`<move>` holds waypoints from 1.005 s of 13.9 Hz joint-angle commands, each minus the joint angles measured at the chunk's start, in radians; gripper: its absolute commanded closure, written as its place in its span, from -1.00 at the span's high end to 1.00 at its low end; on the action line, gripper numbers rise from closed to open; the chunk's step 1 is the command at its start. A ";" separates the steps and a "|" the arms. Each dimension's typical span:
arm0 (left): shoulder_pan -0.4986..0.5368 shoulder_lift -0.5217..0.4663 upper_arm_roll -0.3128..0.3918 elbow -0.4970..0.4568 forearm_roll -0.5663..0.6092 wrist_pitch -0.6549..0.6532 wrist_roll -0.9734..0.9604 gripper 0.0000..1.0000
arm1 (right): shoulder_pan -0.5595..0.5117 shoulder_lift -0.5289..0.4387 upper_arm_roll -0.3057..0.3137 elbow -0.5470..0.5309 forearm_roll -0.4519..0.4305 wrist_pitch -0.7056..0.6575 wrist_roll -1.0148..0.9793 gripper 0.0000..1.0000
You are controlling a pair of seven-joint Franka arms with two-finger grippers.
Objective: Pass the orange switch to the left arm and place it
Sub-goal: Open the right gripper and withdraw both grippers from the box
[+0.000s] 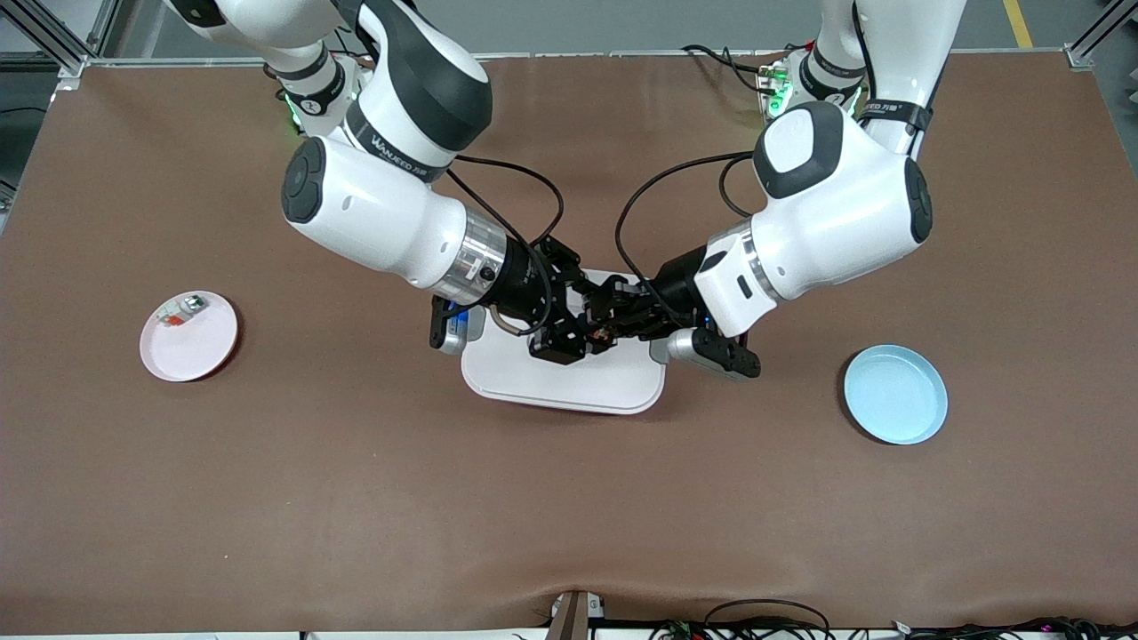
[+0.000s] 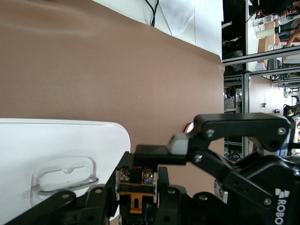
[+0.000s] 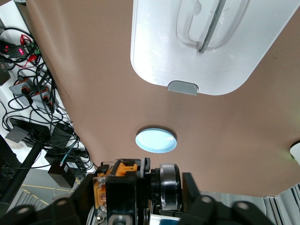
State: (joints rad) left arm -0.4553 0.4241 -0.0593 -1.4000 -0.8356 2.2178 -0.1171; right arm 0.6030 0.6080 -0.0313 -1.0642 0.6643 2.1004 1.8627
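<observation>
The orange switch (image 1: 604,335) hangs in the air over the box (image 1: 569,387), held in my left gripper. My left gripper (image 1: 613,313) comes from the left arm's end and its fingers flank the switch (image 2: 136,187) tightly. My right gripper (image 1: 589,327) comes from the right arm's end and is opening beside the switch (image 3: 123,183). One of its fingers (image 2: 154,151) lies against the switch in the left wrist view. The white lidded box stands mid-table under both hands and shows in both wrist views (image 2: 56,136) (image 3: 154,56).
A pink plate (image 1: 191,351) with a whitish small part (image 1: 182,308) lies toward the right arm's end. A light blue plate (image 1: 895,394) lies toward the left arm's end, and also shows in the right wrist view (image 3: 156,139). Brown table cover all around.
</observation>
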 commanded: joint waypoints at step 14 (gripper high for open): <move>0.131 -0.232 0.012 -0.189 0.122 -0.143 -0.029 -1.00 | -0.298 -0.068 -0.018 0.043 -0.093 -0.566 -0.747 1.00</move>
State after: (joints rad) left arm -0.3731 0.2695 -0.0466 -1.5220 -0.7441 2.1533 -0.1430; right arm 0.3356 0.5530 -0.0597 -1.0156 0.6277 1.5878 1.2245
